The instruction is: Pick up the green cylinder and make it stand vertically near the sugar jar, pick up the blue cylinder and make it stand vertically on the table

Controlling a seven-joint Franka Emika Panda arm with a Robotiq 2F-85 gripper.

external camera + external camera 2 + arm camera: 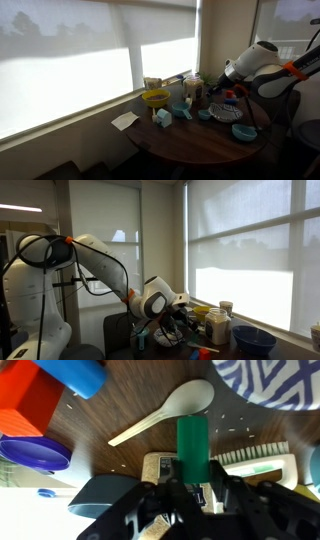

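Observation:
In the wrist view my gripper (192, 472) is shut on the green cylinder (192, 440), which sticks out from between the fingers above the dark brown wooden table (130, 405). A labelled jar (160, 463) lies just behind the cylinder. The blue cylinder (75, 374) lies at the top left beside an orange block (30, 405). In both exterior views the gripper (222, 92) (168, 320) hangs low over the round table (190, 148); the green cylinder is too small to make out there.
A white spoon (170, 408), a blue patterned bowl (275, 380), a brush (255, 456) and a purple lid (35, 455) surround the gripper. A yellow funnel-like bowl (155, 98), jars (192, 85), a blue bowl (245, 131) and a paper (125, 120) crowd the table.

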